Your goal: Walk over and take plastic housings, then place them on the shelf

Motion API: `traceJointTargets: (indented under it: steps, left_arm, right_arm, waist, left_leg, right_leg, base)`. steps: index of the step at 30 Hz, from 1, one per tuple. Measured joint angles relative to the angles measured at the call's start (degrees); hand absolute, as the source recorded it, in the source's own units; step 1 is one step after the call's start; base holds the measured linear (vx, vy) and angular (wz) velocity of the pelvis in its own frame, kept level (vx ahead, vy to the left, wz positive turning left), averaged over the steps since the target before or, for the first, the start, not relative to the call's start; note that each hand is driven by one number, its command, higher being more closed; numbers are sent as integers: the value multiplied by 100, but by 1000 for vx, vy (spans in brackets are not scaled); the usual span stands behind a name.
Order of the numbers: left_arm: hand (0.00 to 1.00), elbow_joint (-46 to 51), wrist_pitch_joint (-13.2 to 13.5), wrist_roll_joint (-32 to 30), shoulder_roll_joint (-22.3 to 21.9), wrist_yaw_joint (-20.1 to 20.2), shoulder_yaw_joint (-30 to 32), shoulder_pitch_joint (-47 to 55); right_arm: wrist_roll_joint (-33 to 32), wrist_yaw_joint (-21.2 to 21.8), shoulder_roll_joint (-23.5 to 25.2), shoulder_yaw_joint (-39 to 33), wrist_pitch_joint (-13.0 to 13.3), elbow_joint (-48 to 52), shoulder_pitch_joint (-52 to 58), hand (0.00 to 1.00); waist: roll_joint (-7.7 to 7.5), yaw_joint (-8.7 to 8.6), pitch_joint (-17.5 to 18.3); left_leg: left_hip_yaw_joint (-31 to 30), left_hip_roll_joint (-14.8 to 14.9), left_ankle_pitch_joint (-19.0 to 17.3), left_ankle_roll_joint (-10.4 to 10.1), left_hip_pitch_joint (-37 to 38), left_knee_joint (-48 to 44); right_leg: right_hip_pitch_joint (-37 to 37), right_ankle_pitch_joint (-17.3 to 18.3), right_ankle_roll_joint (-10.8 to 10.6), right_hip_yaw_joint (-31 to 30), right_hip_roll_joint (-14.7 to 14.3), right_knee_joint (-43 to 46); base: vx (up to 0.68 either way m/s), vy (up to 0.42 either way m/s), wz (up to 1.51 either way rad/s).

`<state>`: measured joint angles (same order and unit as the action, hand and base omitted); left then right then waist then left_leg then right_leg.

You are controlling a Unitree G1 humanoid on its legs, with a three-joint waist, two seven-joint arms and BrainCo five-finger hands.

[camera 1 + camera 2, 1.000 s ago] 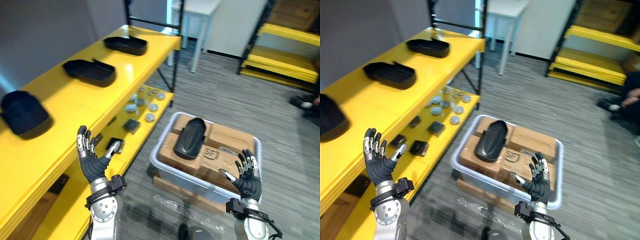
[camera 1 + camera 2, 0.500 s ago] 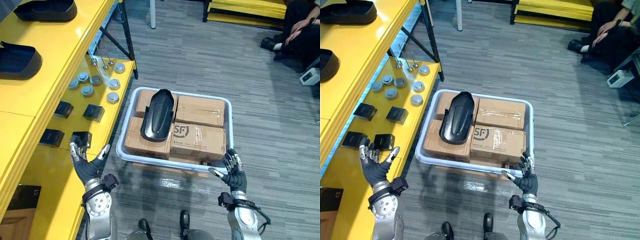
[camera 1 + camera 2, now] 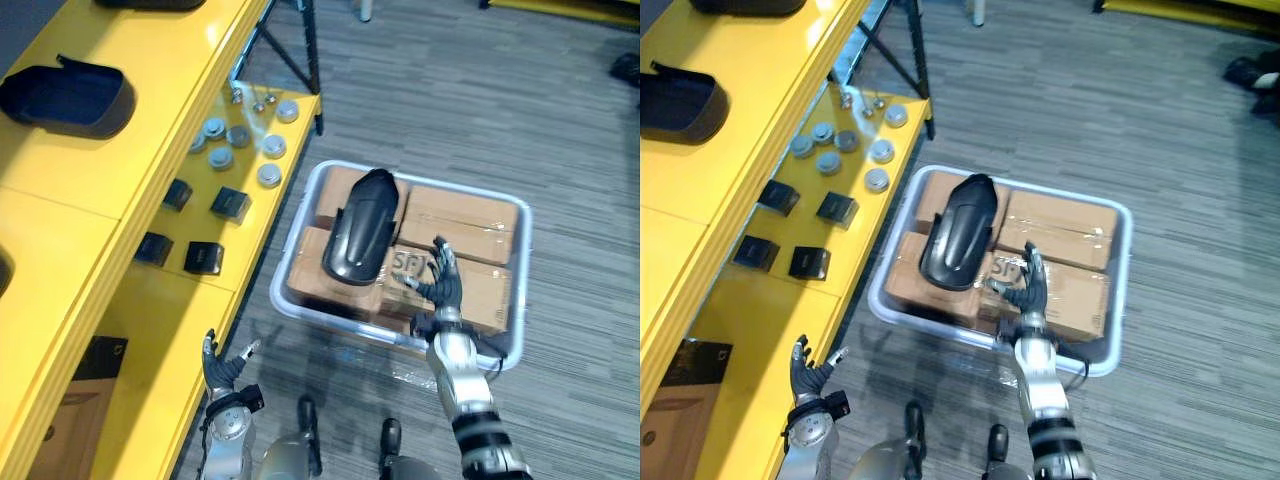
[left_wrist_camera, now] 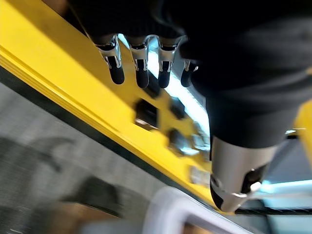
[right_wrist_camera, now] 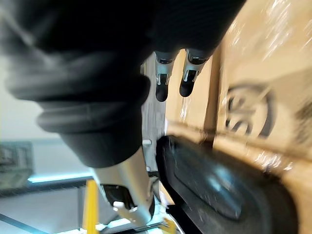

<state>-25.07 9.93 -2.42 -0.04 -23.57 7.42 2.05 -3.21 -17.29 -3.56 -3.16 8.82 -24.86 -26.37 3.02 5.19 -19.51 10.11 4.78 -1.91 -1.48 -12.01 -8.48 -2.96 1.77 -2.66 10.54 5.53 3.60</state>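
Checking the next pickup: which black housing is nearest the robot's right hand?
The housing lying on the cardboard boxes in the white tub, just beside the open right hand. The other housings sit up on the yellow shelf.

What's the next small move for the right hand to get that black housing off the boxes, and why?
Probably slide the right hand toward the robot's left, onto the black housing, then curl its fingers round the housing's edge. The hand is open and hovers over the cardboard boxes just beside the housing, with no grasp yet, and the housing lies free on top of them.
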Motion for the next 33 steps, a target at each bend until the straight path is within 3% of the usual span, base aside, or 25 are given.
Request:
traceJointTargets:
  steps: [2,4,6,7,8,13,17,22,26,33]
  left_arm:
    - [0,-274,1,9,149,31,0,2]
    - [0,-563,5,67,169,40,6,-18]
    - [0,-1008,4,131,289,89,6,-104]
    - [0,-1102,8,157,347,106,16,-137]
    - [0,-1217,5,218,328,122,21,-148]
    - [0,-1795,-47,253,129,152,23,-132]
    - [0,-1960,-65,361,107,183,162,-128]
    - [0,-2014,-72,454,118,265,256,-118]
    - [0,-2065,-108,570,115,280,269,-140]
    - [0,-2104,-93,708,94,280,275,-233]
  right_arm:
    - [185,-224,-9,-268,-162,-588,-760,0]
    - [242,-391,-50,-376,-220,-926,-1398,0]
    - [447,-614,-59,-539,-320,-1065,-1860,0]
    - [455,-703,-69,-630,-337,-1065,-1993,0]
    - [459,-765,-109,-625,-369,-1064,-2113,0]
    - [510,-1016,-64,-811,-541,-937,-1832,0]
    - [792,-1095,-133,-812,-559,-724,-1636,0]
    - [831,-1115,-119,-804,-561,-458,-1536,0]
    - [946,-1118,-111,-752,-557,-193,-1353,0]
    - [959,-1205,-174,-1051,-649,-174,-1537,0]
  waist:
    - [20,136,-130]
    - [169,209,-316]
    - [106,218,-414]
    - [17,224,-477]
    - [48,245,-512]
    - [61,210,-566]
    - [77,213,-583]
    - [118,220,-626]
    - [139,211,-642]
    - [242,226,-727]
  left_leg:
    - [-128,25,-1,3,0,-54]
    - [-260,195,-20,33,15,-182]
    - [-305,163,-84,46,-82,-342]
    - [-370,85,-206,-29,-123,-462]
    - [-423,170,-323,-94,-268,-645]
    - [-433,395,-375,-170,-274,-797]
    - [-422,397,-461,-187,-241,-922]
    - [-568,369,-729,-184,-257,-1368]
    - [-723,373,-1111,-170,-679,-2260]
    - [-873,313,-1150,-181,-1294,-2540]
  right_leg:
    - [-18,2,-2,56,-13,223]
    - [-336,255,-52,69,-112,777]
    - [-440,168,-14,63,-65,179]
    - [-489,-180,-45,77,18,106]
    - [-499,-79,-45,87,-53,114]
    - [-478,-83,-38,61,-246,207]
    - [-412,-35,24,-23,-244,227]
    - [-448,482,28,32,-149,884]
    - [-993,1124,41,91,15,2183]
    - [-1634,1274,53,171,134,2699]
  base:
    - [100,43,32]
    - [41,-19,14]
    - [7,-56,31]
    - [15,-122,28]
    - [19,-142,14]
    - [10,-97,-5]
    - [0,-1,-2]
    - [-41,9,14]
    - [-85,-8,12]
    - [-128,-7,8]
